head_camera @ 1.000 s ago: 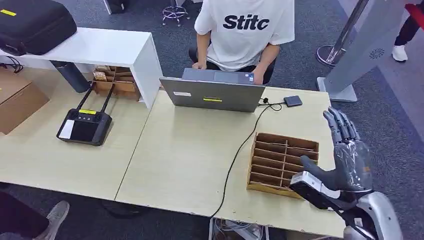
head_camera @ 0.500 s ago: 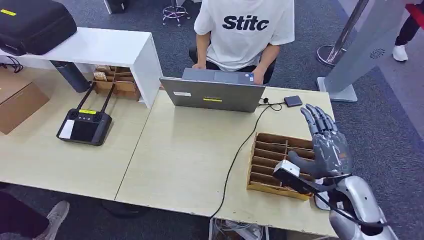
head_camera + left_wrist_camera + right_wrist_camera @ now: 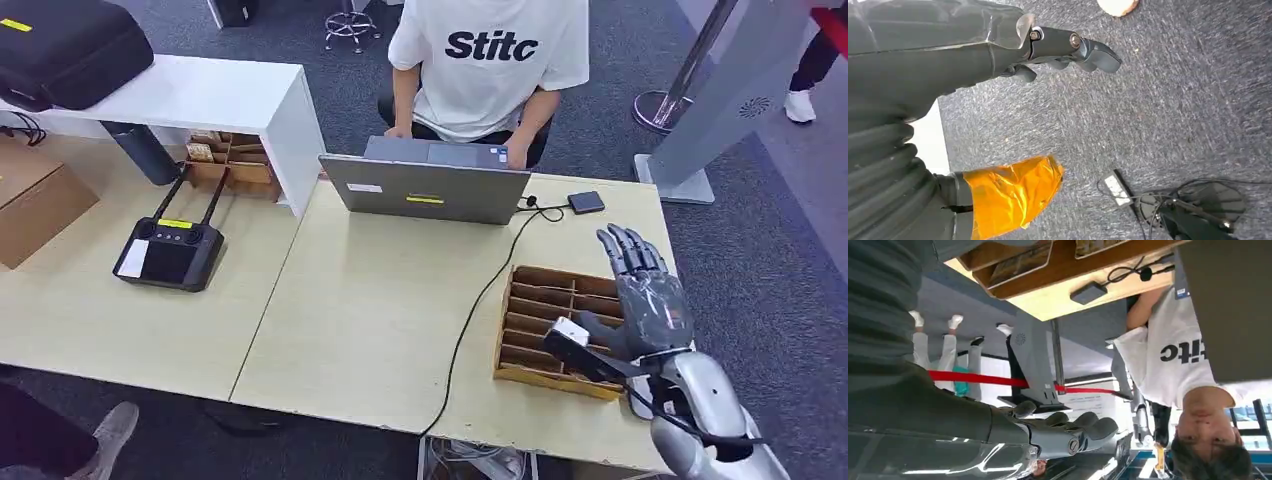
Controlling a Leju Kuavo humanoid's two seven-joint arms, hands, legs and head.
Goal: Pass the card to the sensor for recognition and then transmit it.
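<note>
Slots of the wooden divider tray [image 3: 545,310] partly filled with cards beneath the right robot hand [image 3: 640,305], fingers spread, nothing held.

Bare tabletop [image 3: 380,310] beside wooden organizer [image 3: 560,325]

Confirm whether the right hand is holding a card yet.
No: in the head view the right hand hovers over the wooden rack with fingers extended and nothing in its grasp.
</note>
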